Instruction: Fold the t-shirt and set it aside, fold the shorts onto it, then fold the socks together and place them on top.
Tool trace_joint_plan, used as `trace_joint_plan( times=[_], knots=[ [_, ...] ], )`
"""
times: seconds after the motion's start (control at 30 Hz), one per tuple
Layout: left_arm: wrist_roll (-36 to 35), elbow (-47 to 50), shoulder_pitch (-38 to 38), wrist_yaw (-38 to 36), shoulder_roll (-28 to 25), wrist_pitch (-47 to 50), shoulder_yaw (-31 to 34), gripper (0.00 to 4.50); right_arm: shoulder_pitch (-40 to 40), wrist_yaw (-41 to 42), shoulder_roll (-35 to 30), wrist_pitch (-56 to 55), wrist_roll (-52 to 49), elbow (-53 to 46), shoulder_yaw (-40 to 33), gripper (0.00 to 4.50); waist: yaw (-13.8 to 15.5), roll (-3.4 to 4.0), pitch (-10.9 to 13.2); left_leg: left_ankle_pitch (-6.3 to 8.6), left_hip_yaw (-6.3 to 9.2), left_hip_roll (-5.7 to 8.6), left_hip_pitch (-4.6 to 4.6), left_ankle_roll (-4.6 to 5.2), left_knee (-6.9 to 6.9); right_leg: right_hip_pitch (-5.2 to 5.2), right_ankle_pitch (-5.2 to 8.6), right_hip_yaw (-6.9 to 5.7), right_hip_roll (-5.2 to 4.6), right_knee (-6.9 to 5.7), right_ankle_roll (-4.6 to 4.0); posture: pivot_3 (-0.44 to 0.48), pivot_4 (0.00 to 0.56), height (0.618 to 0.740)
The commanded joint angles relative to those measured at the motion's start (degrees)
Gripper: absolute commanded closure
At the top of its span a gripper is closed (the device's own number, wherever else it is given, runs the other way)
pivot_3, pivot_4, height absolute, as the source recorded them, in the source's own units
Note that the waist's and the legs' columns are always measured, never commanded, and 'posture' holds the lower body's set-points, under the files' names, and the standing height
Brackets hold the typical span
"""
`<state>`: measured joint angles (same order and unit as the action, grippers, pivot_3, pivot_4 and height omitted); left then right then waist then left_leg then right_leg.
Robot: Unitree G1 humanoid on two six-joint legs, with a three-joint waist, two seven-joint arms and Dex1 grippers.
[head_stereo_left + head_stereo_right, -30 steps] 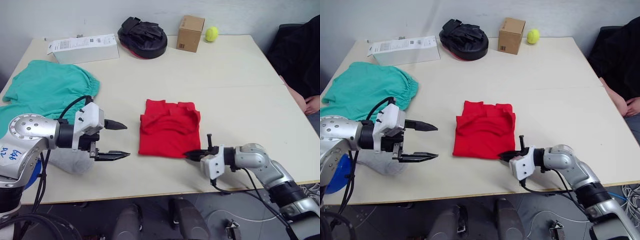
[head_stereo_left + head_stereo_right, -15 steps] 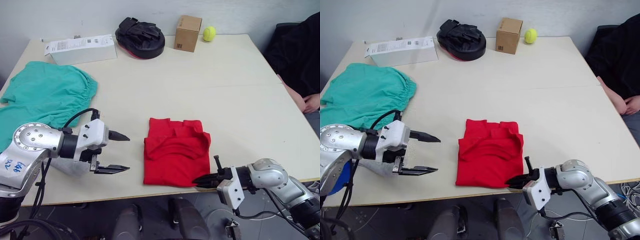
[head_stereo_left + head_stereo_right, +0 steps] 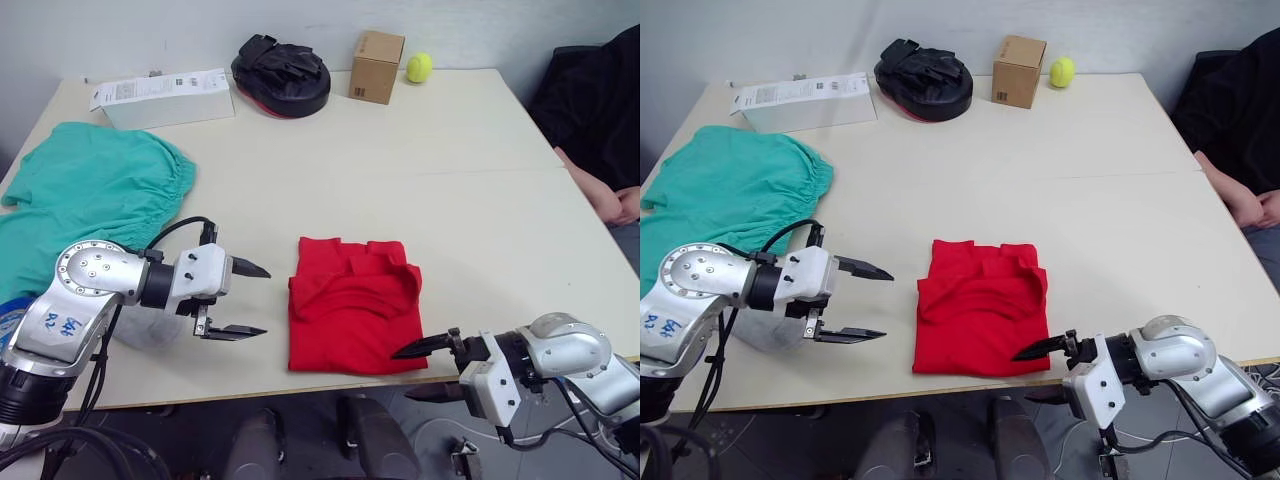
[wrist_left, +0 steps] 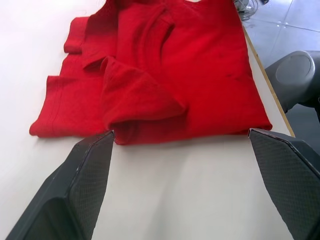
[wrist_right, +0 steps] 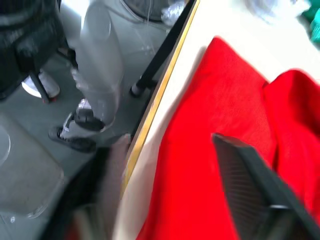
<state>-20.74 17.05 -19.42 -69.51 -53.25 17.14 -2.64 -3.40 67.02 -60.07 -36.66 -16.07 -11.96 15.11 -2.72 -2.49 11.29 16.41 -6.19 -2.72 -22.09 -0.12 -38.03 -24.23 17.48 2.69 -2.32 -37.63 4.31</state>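
T-shirt (image 3: 352, 303) folded at table (image 3: 480, 200) front edge, L gripper (image 3: 250, 300) & R gripper (image 3: 425, 368) both open, empty; next: set shirt aside, likely needs 2-sided grasp.

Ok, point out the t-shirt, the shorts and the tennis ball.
t-shirt (image 3: 352, 320): left eye view, middle of the folded red fabric.
shorts (image 3: 85, 190): left eye view, middle of the teal fabric.
tennis ball (image 3: 419, 67): left eye view, centre of the ball.

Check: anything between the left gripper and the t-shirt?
Nothing: bare table between the open left gripper and the t-shirt, clearest in the left wrist view.
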Motion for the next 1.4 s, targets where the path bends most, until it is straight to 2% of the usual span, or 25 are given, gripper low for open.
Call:
trace_joint_plan(
  times=[0.03,0.07,0.17,0.33,0.43,0.67,0.77,0.87,0.9,1.03,1.17,1.3,1.4],
  knots=[
    [4.21,-2.14,-1.75,-0.42,1.57,-7.71,-1.97,0.0,1.33,0.5,-2.18,6.6,-8.12,-6.09,-4.42,0.15,0.19,0.0,0.0,0.0,0.0,0.01,0.0,0.0,0.0,0.0,0.0,0.0,-0.01,0.0,0.0,0.0,0.15,0.74],
    [5.9,-3.46,-2.43,-0.57,2.31,-10.86,-2.88,0.0,1.28,0.01,-2.68,10.0,-10.99,-7.48,-5.93,0.03,0.3,0.0,0.0,0.0,0.0,0.0,0.0,0.0,-0.01,0.01,0.0,0.0,0.0,0.01,0.0,0.0,0.15,0.74],
    [11.94,-9.55,-5.78,-0.38,5.19,-22.5,-6.36,0.0,-0.29,-1.22,-3.43,18.52,-16.53,-9.79,-10.63,0.03,0.81,0.0,0.0,0.0,0.0,0.0,0.0,0.01,-0.05,0.02,-0.02,0.01,-0.02,0.01,0.01,0.0,0.15,0.74],
    [19.01,-23.7,-12.81,1.97,11.6,-39.42,-10.55,0.0,-1.18,-2.96,-1.87,26.0,-16.45,-10.83,-14.83,0.03,1.32,0.0,0.0,0.01,0.06,0.01,-0.02,0.05,-0.07,0.08,-0.03,-0.06,-0.05,0.07,0.0,0.0,0.15,0.74],
    [20.04,-29.58,-16.38,2.7,15.08,-44.7,-11.56,0.0,-0.47,-3.29,-0.78,27.75,-15.19,-11.24,-16.15,0.03,1.33,0.0,0.0,0.04,0.09,0.02,-0.11,0.12,-0.08,0.08,-0.06,-0.12,-0.06,0.16,0.05,0.0,0.15,0.74],
    [20.45,-36.98,-20.57,1.81,20.07,-49.94,-13.81,0.0,1.39,-6.51,1.55,33.96,-14.66,-13.53,-19.17,0.03,1.07,0.0,0.0,0.11,-0.05,0.03,-0.09,0.25,-0.11,0.1,-0.14,-0.06,-0.02,0.21,0.2,0.0,0.15,0.74],
    [20.61,-38.59,-21.27,1.03,21.09,-51.65,-14.98,0.61,1.98,-8.36,2.43,38.23,-15.82,-14.07,-21.04,0.0,1.08,0.01,0.0,0.11,-0.02,0.02,-0.09,0.25,-0.12,0.1,-0.14,-0.01,0.0,0.2,0.21,0.0,0.15,0.74],
    [20.98,-39.74,-21.79,0.84,22.06,-52.23,-15.85,1.44,2.68,-8.87,3.04,40.12,-15.44,-14.16,-22.57,0.0,1.18,0.01,-0.01,0.11,-0.02,0.03,-0.1,0.25,-0.13,0.1,-0.15,0.0,0.0,0.2,0.21,0.0,0.15,0.74],
    [20.87,-40.1,-21.94,0.81,22.3,-52.33,-15.97,1.87,2.87,-8.82,3.33,40.49,-15.2,-14.22,-22.87,0.0,1.19,0.01,0.0,0.11,-0.02,0.04,-0.1,0.25,-0.13,0.1,-0.15,0.0,0.0,0.2,0.22,0.0,0.15,0.74],
    [17.97,-39.03,-22.02,0.12,23.49,-46.37,-15.18,3.17,3.6,-8.56,4.08,41.38,-14.4,-14.09,-23.8,0.0,1.19,0.01,0.0,0.11,-0.02,0.04,-0.11,0.25,-0.13,0.1,-0.16,0.0,0.01,0.21,0.24,0.0,0.15,0.74],
    [13.9,-36.97,-22.17,-0.19,24.56,-33.46,-13.28,4.44,3.73,-8.27,4.8,41.72,-13.54,-13.63,-24.33,0.0,1.09,0.01,-0.01,0.11,-0.03,0.03,-0.11,0.26,-0.15,0.1,-0.17,-0.03,0.08,0.2,0.26,0.0,0.15,0.74],
    [11.07,-36.42,-24.05,1.5,25.68,-13.47,-11.68,4.47,3.81,-7.93,5.28,41.78,-12.89,-13.54,-24.26,0.0,1.14,0.0,0.0,0.11,-0.01,0.03,-0.11,0.26,-0.15,0.1,-0.17,-0.1,0.31,0.19,0.27,0.0,0.15,0.74],
    [10.48,-37.33,-25.37,3.07,26.24,-2.27,-10.94,4.47,3.47,-7.72,5.7,41.82,-12.33,-13.36,-23.86,0.0,1.14,0.01,0.0,0.11,-0.01,0.03,-0.12,0.26,-0.19,0.1,-0.21,-0.06,0.57,0.2,0.33,0.0,0.15,0.74]
  ],
)
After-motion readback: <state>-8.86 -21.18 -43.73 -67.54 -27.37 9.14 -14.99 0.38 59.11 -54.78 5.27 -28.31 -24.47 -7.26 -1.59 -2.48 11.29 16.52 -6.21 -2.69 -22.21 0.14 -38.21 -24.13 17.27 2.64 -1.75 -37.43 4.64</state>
